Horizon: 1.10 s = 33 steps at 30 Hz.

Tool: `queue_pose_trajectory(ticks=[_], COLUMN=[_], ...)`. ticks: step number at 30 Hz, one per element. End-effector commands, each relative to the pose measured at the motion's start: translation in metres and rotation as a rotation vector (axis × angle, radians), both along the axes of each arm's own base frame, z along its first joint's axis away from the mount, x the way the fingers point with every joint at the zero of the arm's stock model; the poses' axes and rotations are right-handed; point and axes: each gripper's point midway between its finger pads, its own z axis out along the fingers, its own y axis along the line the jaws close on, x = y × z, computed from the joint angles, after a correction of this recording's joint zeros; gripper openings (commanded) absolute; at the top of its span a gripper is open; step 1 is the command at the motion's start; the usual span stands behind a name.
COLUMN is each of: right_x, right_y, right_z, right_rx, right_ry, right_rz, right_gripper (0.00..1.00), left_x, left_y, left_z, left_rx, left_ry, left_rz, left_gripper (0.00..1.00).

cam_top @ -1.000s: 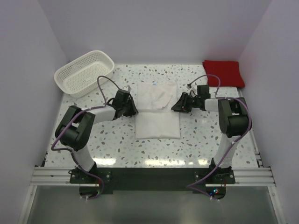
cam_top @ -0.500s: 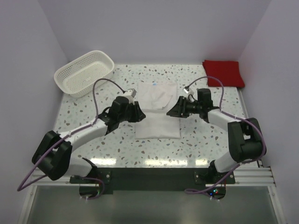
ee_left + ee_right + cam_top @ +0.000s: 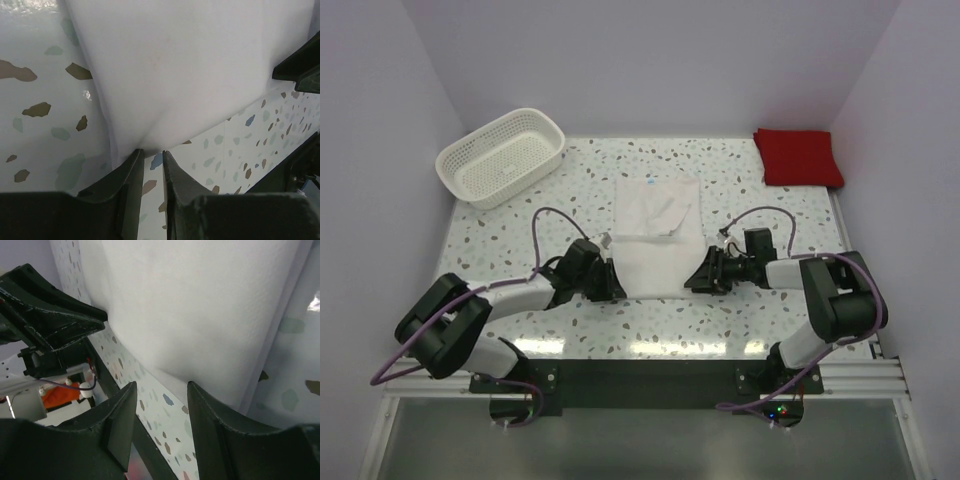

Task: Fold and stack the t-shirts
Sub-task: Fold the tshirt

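The white t-shirt (image 3: 657,240), folded into a long strip, lies flat mid-table. My left gripper (image 3: 610,284) is at its near left corner. In the left wrist view my left gripper (image 3: 151,151) stands nearly closed, its tips apart at the hem of the white t-shirt (image 3: 190,70). My right gripper (image 3: 700,278) is at the near right corner. In the right wrist view my right gripper (image 3: 162,386) is open, the near hem of the white t-shirt (image 3: 200,305) lying just beyond its tips. The red t-shirt (image 3: 798,157) lies folded at the back right.
A white lattice basket (image 3: 500,155) stands at the back left. The speckled table (image 3: 750,330) ends in a black rail along the near edge. Walls close in the left, back and right sides.
Both arms have swung from the shirt's middle sides down toward me to its near corners. The shirt has not visibly moved.
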Motion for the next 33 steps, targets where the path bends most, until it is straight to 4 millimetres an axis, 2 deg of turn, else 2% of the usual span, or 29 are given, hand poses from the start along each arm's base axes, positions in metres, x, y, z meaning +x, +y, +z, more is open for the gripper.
queue_pose_trajectory(ticks=[1,3,5,7,8,10,12,14,17,19,25,33], right_x=[0.001,-0.003,0.001,-0.002,0.001,-0.005,-0.006,-0.003,-0.015,-0.016,-0.012,0.005], right_y=[-0.017,-0.018,-0.021,-0.030,-0.034,-0.038,-0.052,-0.070,-0.083,-0.085,-0.074,-0.054], right_z=[-0.013,-0.007,0.009,0.016,0.029,0.039,0.046,0.044,0.040,0.038,0.026,0.015], right_rx=[-0.076,-0.087,-0.107,-0.195,-0.229,-0.308,-0.444,-0.591,-0.757,-0.799,-0.837,-0.836], right_ry=[-0.031,-0.029,-0.091,-0.094,-0.142,-0.144,-0.164,-0.170,-0.141,-0.124,-0.100,-0.110], right_rz=[-0.032,-0.026,-0.026,-0.030,-0.041,-0.037,-0.079,-0.134,-0.140,-0.147,-0.136,-0.127], right_gripper=[0.50,0.50,0.51,0.52,0.53,0.56,0.58,0.59,0.59,0.59,0.56,0.53], left_x=[-0.011,-0.008,-0.009,-0.009,-0.007,-0.007,-0.004,-0.001,0.001,0.004,0.005,0.002], left_y=[0.024,0.029,0.036,0.040,0.043,0.047,0.054,0.062,0.064,0.059,0.042,0.029], left_z=[-0.015,-0.007,-0.002,0.009,0.013,0.023,0.027,0.034,0.038,0.042,0.037,0.031], left_rx=[0.095,0.108,0.137,0.153,0.170,0.198,0.254,0.317,0.356,0.356,0.375,0.397], left_ry=[0.050,0.018,0.013,0.003,-0.010,-0.016,-0.037,-0.053,-0.067,-0.074,-0.086,-0.089], left_rz=[0.066,0.084,0.097,0.104,0.112,0.117,0.140,0.158,0.163,0.154,0.099,0.069], left_gripper=[0.27,0.27,0.28,0.32,0.34,0.39,0.42,0.47,0.53,0.57,0.59,0.59])
